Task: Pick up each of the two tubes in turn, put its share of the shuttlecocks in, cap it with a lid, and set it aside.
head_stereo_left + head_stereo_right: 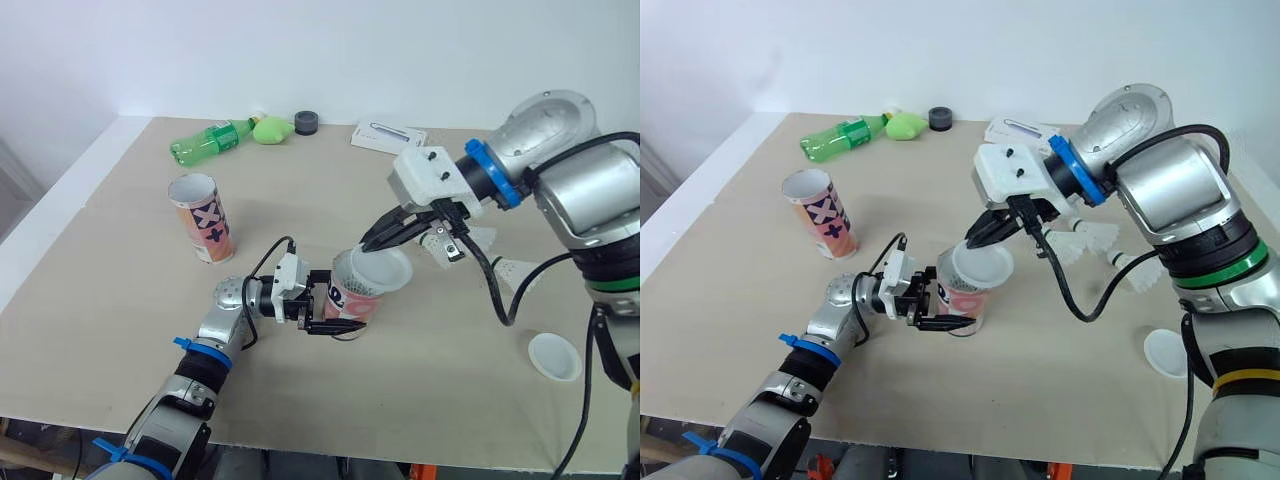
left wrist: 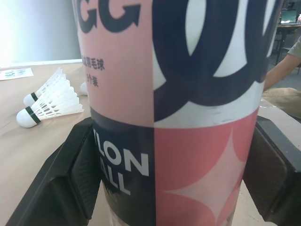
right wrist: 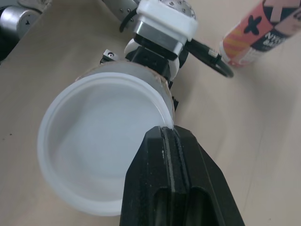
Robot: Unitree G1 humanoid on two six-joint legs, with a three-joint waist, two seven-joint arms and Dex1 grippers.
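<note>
Tabletop (image 1: 120, 300): lid (image 1: 386, 268) in R tool (image 1: 366, 244) part-hides tube (image 1: 352, 304) mouth.

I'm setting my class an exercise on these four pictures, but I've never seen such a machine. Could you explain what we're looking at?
It is a two-armed humanoid robot working at a table. The two wide pictures come from cameras in its head, looking down over its arms. The two close ones come from a camera on each wrist. The left fingers clamp a pink tube. The right fingers pinch the rim of a white lid held at the tube's mouth. Also on the table are a second tube, open at the top, loose shuttlecocks, a spare lid and a green bottle.
</note>
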